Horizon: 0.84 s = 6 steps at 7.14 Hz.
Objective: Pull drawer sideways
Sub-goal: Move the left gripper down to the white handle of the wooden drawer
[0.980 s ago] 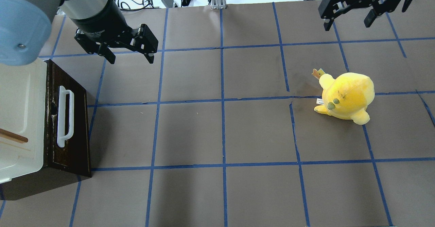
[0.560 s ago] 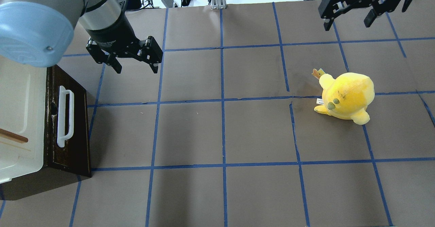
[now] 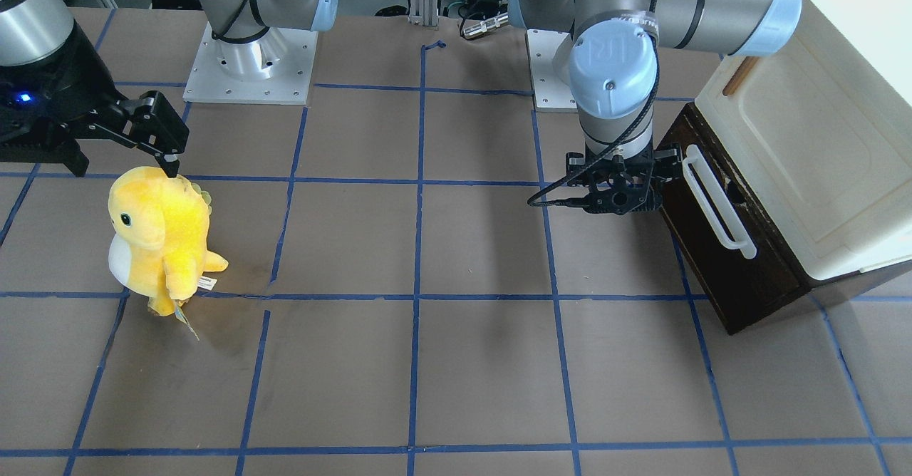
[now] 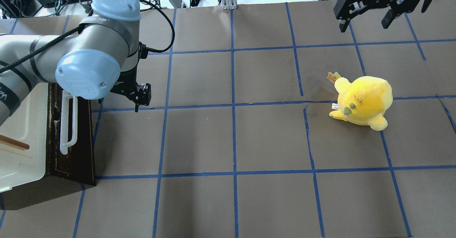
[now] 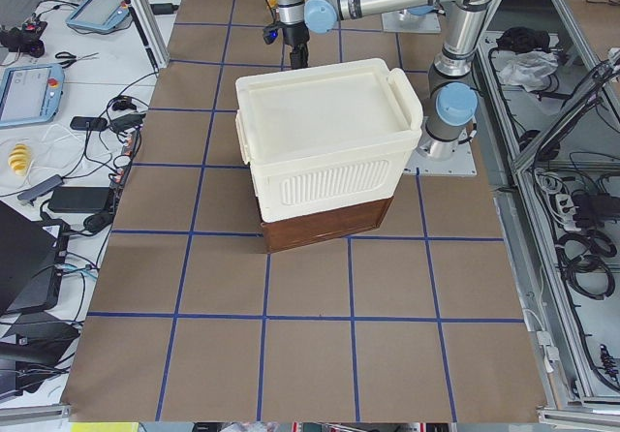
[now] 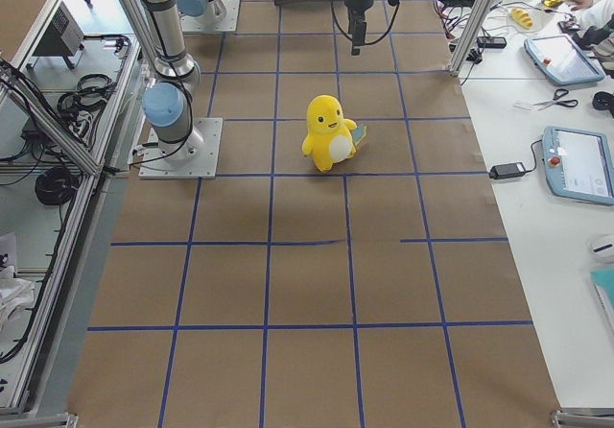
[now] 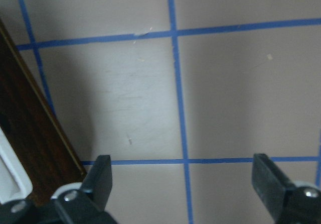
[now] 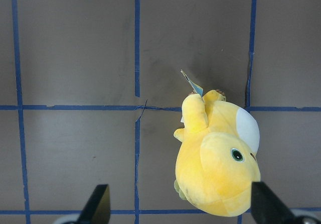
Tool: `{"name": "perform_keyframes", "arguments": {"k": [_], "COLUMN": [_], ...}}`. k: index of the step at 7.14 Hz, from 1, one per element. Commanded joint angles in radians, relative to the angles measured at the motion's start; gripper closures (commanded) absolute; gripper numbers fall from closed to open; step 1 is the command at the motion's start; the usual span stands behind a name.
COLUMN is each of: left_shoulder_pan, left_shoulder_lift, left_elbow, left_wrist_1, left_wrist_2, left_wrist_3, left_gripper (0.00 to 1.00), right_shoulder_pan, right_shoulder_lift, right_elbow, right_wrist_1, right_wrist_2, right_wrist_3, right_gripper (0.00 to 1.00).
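Note:
The drawer [image 4: 82,145] has a dark brown wooden front and a long white bar handle [image 4: 67,124]. It sits pushed in at the table's left, below the cream cabinet. It also shows in the front-facing view [image 3: 702,262] and at the left wrist view's left edge [image 7: 30,133]. My left gripper [image 3: 615,199] points down at the table just beside the handle's far end [image 3: 690,154], without touching it. It is open and empty, with both fingers [image 7: 100,176] spread wide. My right gripper [image 4: 372,15] is open and empty, high at the far right.
A yellow plush toy [image 4: 363,101] stands on the right half of the table, below my right gripper [image 8: 181,206]. The cream cabinet [image 3: 812,148] has a door with a small brown handle [image 4: 14,143]. Blue tape lines grid the brown table [image 4: 231,141].
My left arm has swung down and toward the drawer. Its gripper has dropped but is still well above the table beside the handle's far end. The right arm and the plush have not moved.

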State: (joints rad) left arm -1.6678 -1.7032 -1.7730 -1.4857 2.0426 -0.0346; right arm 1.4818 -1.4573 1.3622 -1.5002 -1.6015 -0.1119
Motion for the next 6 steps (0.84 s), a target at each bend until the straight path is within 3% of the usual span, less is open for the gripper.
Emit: {"name": "perform_keyframes", "arguments": {"k": [1,6], "left_shoulder_pan": [-0.013,-0.075], "left_shoulder_lift": [-0.061,-0.219], "left_elbow": [-0.058,-0.084], "left_wrist_1": [-0.001,-0.045], "left_wrist_2": [0.299,0.689], "left_wrist_3": [-0.106,-0.408], "left_gripper": [0.0,0.0], "right_shoulder_pan": [0.0,0.0], "right_shoulder_lift": [0.0,0.0], "right_elbow": [0.0,0.0], "right_wrist_1": [0.0,0.0], "right_wrist_2": [0.0,0.0], "right_wrist_3": [0.0,0.0], "right_gripper": [0.0,0.0]}}
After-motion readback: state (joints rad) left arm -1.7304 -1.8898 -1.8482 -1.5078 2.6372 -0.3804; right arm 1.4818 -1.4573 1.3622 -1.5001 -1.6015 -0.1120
